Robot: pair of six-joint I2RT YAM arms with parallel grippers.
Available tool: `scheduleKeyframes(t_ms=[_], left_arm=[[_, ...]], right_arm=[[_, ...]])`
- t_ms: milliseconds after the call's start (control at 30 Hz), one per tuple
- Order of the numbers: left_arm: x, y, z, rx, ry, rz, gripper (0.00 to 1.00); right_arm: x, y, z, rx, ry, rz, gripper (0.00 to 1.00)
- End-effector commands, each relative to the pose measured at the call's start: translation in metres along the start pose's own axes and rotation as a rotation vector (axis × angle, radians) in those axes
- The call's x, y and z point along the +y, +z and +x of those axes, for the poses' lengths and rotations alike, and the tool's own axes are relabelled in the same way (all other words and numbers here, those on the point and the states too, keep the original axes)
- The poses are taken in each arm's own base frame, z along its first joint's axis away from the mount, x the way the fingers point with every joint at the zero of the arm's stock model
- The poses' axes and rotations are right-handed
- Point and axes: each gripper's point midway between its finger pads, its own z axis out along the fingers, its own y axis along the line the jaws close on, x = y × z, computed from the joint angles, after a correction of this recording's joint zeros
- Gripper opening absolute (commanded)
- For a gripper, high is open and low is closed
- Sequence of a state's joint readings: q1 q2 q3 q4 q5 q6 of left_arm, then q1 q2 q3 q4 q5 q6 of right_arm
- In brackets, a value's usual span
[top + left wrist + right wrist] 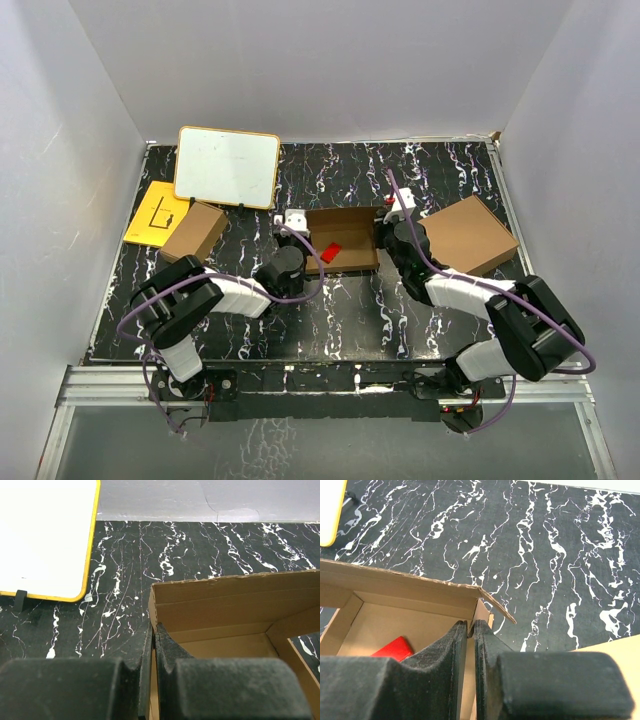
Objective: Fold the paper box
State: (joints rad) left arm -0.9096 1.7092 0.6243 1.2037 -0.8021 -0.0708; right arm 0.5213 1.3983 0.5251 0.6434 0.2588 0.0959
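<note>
**A:** Where does the top view sit?

**B:** High above the near edge of the table (350,320). It looks down and forward, far enough back to take in the whole table and the grey walls (330,60) around it.

**A:** And the left wrist view?

**B:** Low and very close. It looks past its own jaws toward the far edge, at the left end of the paper box (225,605), with the whiteboard (45,535) beyond.

**A:** The right wrist?

**B:** Just as close, over its jaws at the box's right end, also facing the far edge.

**A:** What do they share?

**B:** All three show the box. The two wrist views see its inside from opposite ends, and all three catch the whiteboard.
</note>
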Motion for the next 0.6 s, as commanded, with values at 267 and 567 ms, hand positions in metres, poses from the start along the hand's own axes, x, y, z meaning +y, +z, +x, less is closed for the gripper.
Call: scheduleKeyframes(t_ms=[267,567], left_arm=[[-0.026,-0.032,0.018,0.050,0.010,0.122,0.00],[-0.021,-0.041,0.019,0.052,0.013,0.116,0.00]], right_arm=[[0.035,-0.020,-0.008,-0.006,-0.022,-0.178,0.17],[0.033,-0.029,0.004,0.058,-0.073,-0.188,0.20]])
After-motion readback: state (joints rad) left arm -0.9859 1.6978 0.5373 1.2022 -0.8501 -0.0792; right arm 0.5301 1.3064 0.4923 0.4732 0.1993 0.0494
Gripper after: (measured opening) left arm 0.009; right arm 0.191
